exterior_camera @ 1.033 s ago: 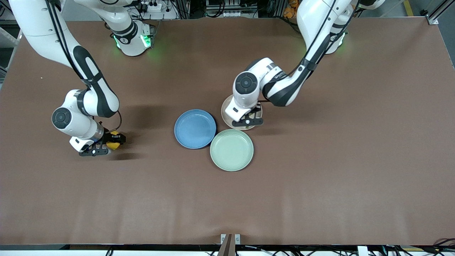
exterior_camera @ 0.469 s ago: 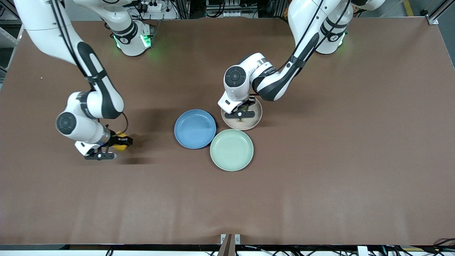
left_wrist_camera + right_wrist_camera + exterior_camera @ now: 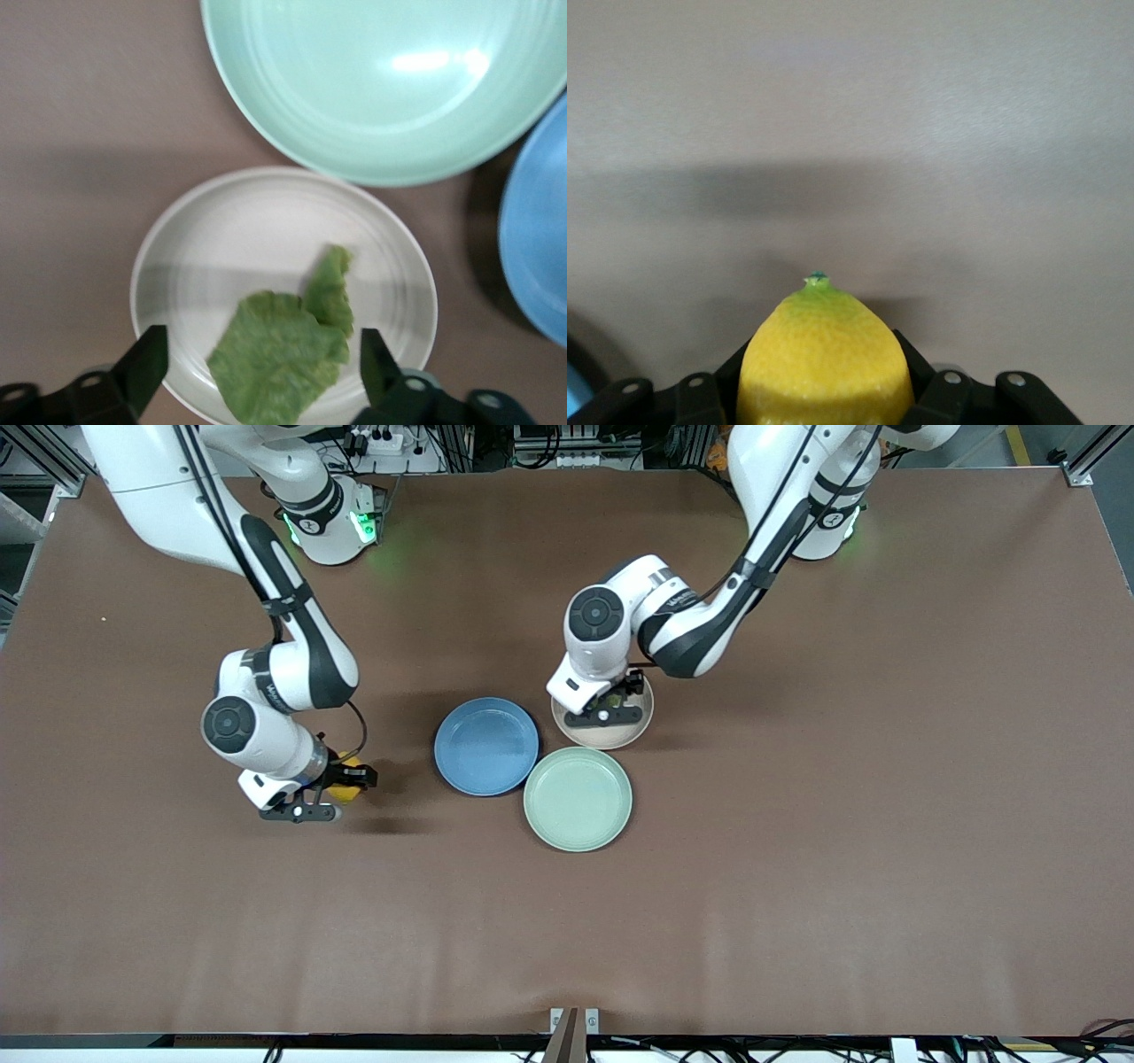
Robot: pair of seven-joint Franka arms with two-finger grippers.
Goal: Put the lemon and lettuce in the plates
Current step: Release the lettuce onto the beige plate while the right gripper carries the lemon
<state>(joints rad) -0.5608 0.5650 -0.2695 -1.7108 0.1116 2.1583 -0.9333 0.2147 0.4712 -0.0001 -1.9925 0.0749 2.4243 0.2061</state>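
Three plates: blue (image 3: 485, 745), mint-green (image 3: 578, 798), and beige (image 3: 634, 724) (holding one lettuce (image 3: 288, 350)) under the wide-open, empty left gripper (image 3: 257, 372). The right gripper (image 3: 341, 786), over bare table (image 3: 797, 824), clamps one lemon (image 3: 824, 361).

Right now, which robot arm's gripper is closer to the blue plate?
The left one, though not by much. The right gripper, shut on the lemon, is over bare table beside the blue plate. The left gripper hangs open over the lettuce in the beige plate.

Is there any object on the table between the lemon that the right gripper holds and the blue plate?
Nothing visible stands between them. The right gripper is shut on the lemon over bare table, and the blue plate lies beside it toward the left arm's end, empty.
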